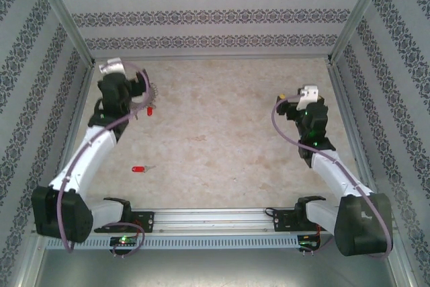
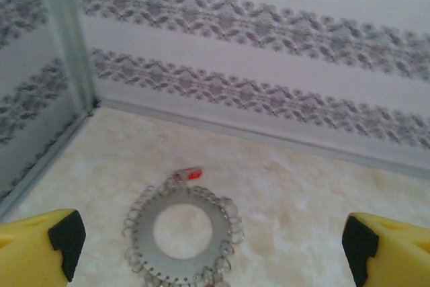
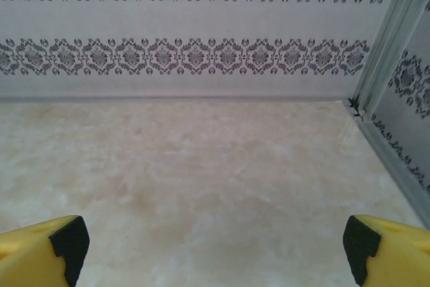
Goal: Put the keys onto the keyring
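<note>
Much seems left: one red key (image 1: 139,168) lies loose, well apart from the keyring (image 2: 142,233), a second red key (image 2: 190,174) touches the keyring's far rim, and the left end effector (image 2: 213,243) and right end effector (image 3: 215,243) both gape empty.

The keyring (image 2: 144,236) is laid flat on the desk (image 1: 222,132) near the far left corner: a silvery ring with a round open middle, fringed all round with small grey metal pieces. One red-headed key (image 2: 190,173) is found at the edge of that fringe. A second red-headed key (image 1: 139,168) is set well apart, nearer the front, blade pointed right.
</note>
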Robot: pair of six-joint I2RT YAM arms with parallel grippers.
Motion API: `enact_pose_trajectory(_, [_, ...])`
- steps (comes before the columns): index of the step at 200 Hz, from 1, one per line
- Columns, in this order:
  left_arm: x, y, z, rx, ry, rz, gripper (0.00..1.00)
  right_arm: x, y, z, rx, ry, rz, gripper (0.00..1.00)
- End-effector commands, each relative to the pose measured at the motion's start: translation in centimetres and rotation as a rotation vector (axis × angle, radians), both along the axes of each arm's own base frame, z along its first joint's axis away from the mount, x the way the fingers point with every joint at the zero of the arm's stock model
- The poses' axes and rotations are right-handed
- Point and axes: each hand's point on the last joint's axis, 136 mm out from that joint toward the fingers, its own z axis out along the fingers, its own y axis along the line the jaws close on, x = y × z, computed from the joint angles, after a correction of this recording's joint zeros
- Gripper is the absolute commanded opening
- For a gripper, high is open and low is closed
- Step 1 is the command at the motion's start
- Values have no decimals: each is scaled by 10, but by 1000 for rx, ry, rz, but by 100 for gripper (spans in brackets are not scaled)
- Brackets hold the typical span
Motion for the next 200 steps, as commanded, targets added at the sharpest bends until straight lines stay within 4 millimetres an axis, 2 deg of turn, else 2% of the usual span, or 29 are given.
enact_pose_trajectory(1, [-11,27,-67,5,386,172,99,-8,-30,-11,-61,182,-174,98])
enact_pose_trajectory(15, [16,12,-78,3,453,75,99,-16,-71,-1,18,142,-463,98])
enact_pose_trajectory(24, [34,-6,-93,-25,496,-34,99,-20,-81,0,80,151,-532,98])
enact_pose_trajectory(35, [52,-30,-113,-100,519,-161,99,-18,-78,-6,185,200,-482,98])
enact_pose_trajectory(53, [78,-54,-138,-243,488,-273,99,-15,-65,-14,405,293,-360,98])
enact_pose_trajectory(74, [106,-62,-163,-265,500,-318,99,-19,-54,-18,478,331,-309,98])
enact_pose_trajectory(91, [124,-58,-189,-288,538,-305,99,-20,-46,-24,511,331,-272,98])
enact_pose_trajectory(109, [132,-51,-216,-280,565,-256,99,-21,-38,-34,533,364,-243,98])
enact_pose_trajectory(148, [142,-64,-242,-335,606,-308,99,-25,-24,-51,510,429,-221,98])
enact_pose_trajectory(163, [141,-78,-249,-376,613,-380,99,-26,-23,-54,507,435,-229,98])
enact_pose_trajectory(175, [137,-82,-255,-399,627,-386,99,-25,-21,-55,505,442,-221,98])
enact_pose_trajectory(200, [123,-97,-261,-466,619,-427,99,-25,-20,-56,506,457,-224,98])
